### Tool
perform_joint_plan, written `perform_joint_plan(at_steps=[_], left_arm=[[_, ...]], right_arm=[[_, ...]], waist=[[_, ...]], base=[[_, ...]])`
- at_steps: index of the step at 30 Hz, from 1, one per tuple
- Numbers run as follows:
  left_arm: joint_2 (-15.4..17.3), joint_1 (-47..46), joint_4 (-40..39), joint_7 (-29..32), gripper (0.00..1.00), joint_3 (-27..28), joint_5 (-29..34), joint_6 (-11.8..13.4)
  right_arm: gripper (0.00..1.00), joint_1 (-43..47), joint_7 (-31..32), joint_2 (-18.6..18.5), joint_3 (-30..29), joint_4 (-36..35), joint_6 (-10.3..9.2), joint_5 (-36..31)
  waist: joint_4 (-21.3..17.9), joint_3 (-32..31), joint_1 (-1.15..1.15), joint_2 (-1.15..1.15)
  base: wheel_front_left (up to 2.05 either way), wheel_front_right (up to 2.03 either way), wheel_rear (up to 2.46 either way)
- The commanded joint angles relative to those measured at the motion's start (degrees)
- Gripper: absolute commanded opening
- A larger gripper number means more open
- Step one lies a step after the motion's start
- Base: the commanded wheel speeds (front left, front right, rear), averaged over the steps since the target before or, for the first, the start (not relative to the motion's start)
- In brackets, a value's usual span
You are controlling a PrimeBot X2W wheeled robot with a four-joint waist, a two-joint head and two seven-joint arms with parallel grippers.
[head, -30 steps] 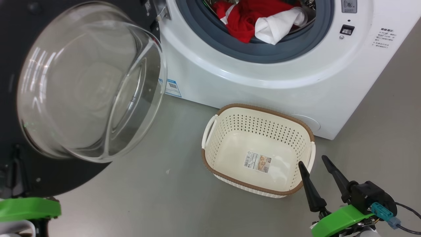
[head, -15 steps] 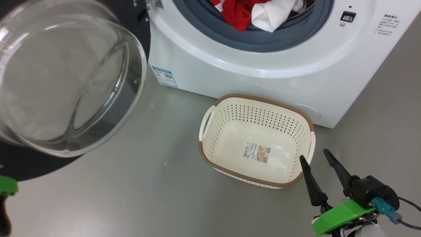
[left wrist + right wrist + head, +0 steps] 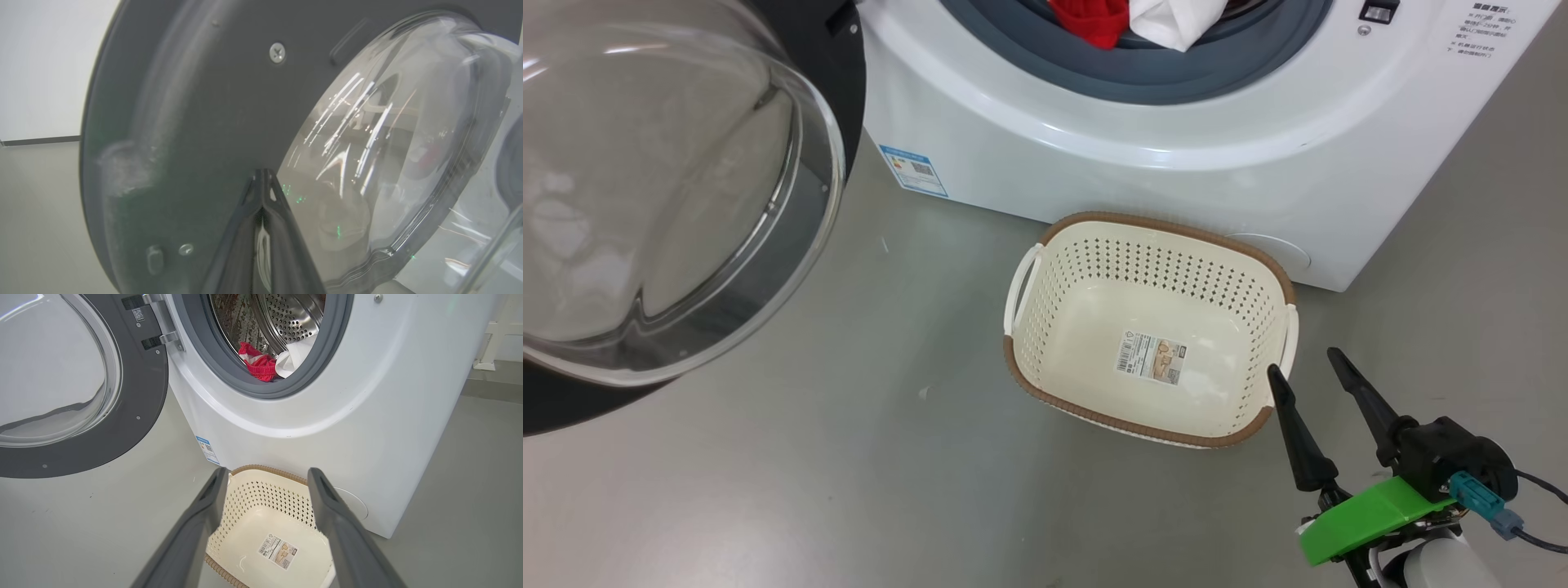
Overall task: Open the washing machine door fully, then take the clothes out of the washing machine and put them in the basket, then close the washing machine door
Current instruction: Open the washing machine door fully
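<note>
Washing machine door [image 3: 662, 204] — left gripper [image 3: 263, 173] together at its rim; right gripper [image 3: 1304, 363] apart, empty.

No wording is large enough to read. The washing machine [image 3: 1176, 147] carries a blue label [image 3: 913, 170] at its lower left corner and small grey lines of print [image 3: 1480, 33] at the frame's upper right. The basket [image 3: 1062, 327] bears a barcoded sticker [image 3: 1152, 357] on its bottom.
</note>
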Motion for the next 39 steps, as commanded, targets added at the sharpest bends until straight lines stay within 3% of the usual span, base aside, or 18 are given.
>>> perform_joint_plan(at_steps=[1,12,30,31,34,35,36,39], left_arm=[[4.5,-1.5,-0.4,-0.3,0.0,2.4,0.8,0.1],[4.9,0.0,1.1,-0.3,0.0,0.5,-0.1,0.1],[-3.4,16.2,-13.9,-0.3,0.0,-6.8,-1.9,0.1],[-3.8,17.1,-14.6,-0.3,0.03,-7.2,-1.9,0.1],[-4.6,19.8,-16.7,-0.3,0.41,-8.7,-1.9,0.1],[-4.9,20.7,-17.4,-0.3,0.75,-9.2,-2.1,0.1],[-5.2,21.5,-18.2,-0.3,1.0,-9.9,-2.4,0.1],[-5.5,24.1,-20.4,-0.3,1.0,-12.2,-3.2,0.1]], right_arm=[[1.0,-1.3,-0.5,-0.2,1.3,-1.3,0.28,-0.7],[1.0,-1.1,-0.5,0.1,1.2,-0.9,0.28,-0.4],[1.0,2.4,-0.5,0.3,1.5,-0.9,0.28,1.7],[1.0,2.8,-0.5,0.3,1.4,-1.0,0.28,1.9],[1.0,4.0,-0.5,0.4,1.1,-1.2,0.28,2.4],[1.0,4.4,-0.5,0.4,1.0,-1.4,0.28,2.5],[1.0,4.8,-0.5,0.4,0.9,-1.5,0.28,2.6],[1.0,5.9,-0.5,0.5,0.4,-1.9,0.28,2.9]], waist=[[-0.1,0.0,0.0,0.0],[0.0,-2.1,0.0,0.0],[-0.3,-9.7,0.0,0.0],[-0.5,-10.2,0.0,0.0],[-1.2,-11.6,0.0,0.0],[-1.5,-12.0,0.0,0.0],[-1.8,-12.3,0.0,0.0],[-2.9,-13.1,0.0,0.0]], base=[[0.0,0.0,0.0],[0.0,0.0,0.0],[0.0,0.0,0.0],[0.0,0.0,0.0],[0.0,0.0,0.0],[0.0,0.0,0.0],[0.0,0.0,0.0],[0.0,0.0,0.0]])
